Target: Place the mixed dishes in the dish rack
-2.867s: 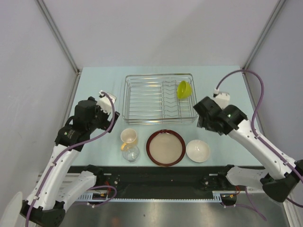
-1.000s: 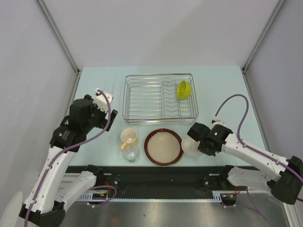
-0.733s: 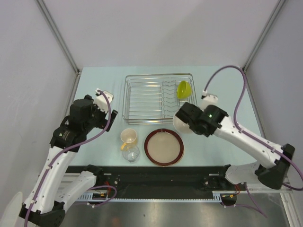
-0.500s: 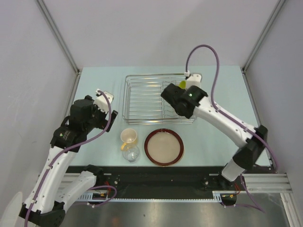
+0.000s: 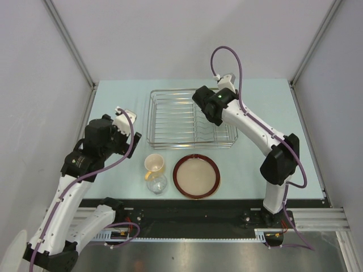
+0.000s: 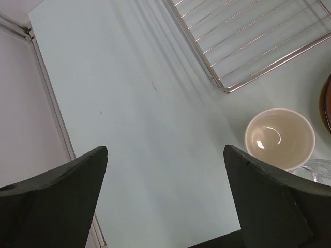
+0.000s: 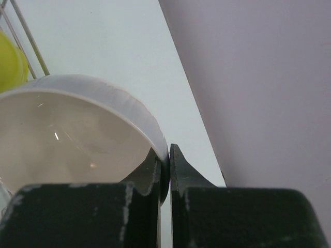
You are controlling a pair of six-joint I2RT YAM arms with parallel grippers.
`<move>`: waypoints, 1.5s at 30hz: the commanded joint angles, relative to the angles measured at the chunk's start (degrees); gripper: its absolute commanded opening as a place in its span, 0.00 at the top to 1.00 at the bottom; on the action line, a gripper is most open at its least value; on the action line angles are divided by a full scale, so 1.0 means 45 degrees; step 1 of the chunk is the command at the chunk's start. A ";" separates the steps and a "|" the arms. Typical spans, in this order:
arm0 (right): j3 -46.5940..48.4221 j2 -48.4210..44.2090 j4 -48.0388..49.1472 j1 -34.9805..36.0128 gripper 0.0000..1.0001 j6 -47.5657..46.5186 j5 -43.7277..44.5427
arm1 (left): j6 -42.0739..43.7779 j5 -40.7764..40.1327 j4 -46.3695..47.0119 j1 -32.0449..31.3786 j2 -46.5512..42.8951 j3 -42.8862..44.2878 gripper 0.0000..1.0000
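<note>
Got the white bowl at the dish rack
Right claw pinches its rim; left claw gapes wide over the surface near the mug.

Light: bright, even, from overhead across the table.
Shadows: faint, soft streaks beside the dish rack.
Glare: small white highlights inside the cream-yellow mug and the white bowl.
Focus: top view sharp; the close white bowl rim slightly soft in the right wrist view.
</note>
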 commanded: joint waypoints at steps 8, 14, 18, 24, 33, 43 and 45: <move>0.0109 0.1132 -0.2023 0.0484 1.00 -0.0349 0.1119 | 0.0117 0.0001 0.0264 0.0092 -0.0178 -0.0014 0.00; -0.0047 0.1992 -0.1964 0.0269 1.00 -0.0292 0.0807 | 0.0273 -0.0058 0.0225 0.0092 -0.0412 -0.0092 0.00; -0.0340 0.2344 -0.1847 0.0152 1.00 -0.0292 0.0728 | 0.0351 -0.0058 0.0264 0.0092 -0.0607 -0.0326 0.00; -0.0127 0.3163 -0.1827 0.0229 1.00 -0.0116 0.0553 | 0.0390 -0.0058 0.0264 0.0092 -0.0666 -0.0386 0.00; -0.0301 0.4004 -0.2061 0.0679 1.00 0.0373 0.0358 | 0.0526 -0.0253 0.0284 0.0092 -0.0862 -0.0581 0.00; 0.0596 0.4161 -0.2041 0.1225 0.46 0.0159 -0.0014 | 0.0625 -0.0526 0.0245 0.0092 -0.0959 -0.0522 0.00; 0.1026 0.4103 -0.2100 0.1400 0.43 -0.0017 0.0103 | 0.0586 -0.0546 0.0264 0.0092 -0.0960 -0.0561 0.00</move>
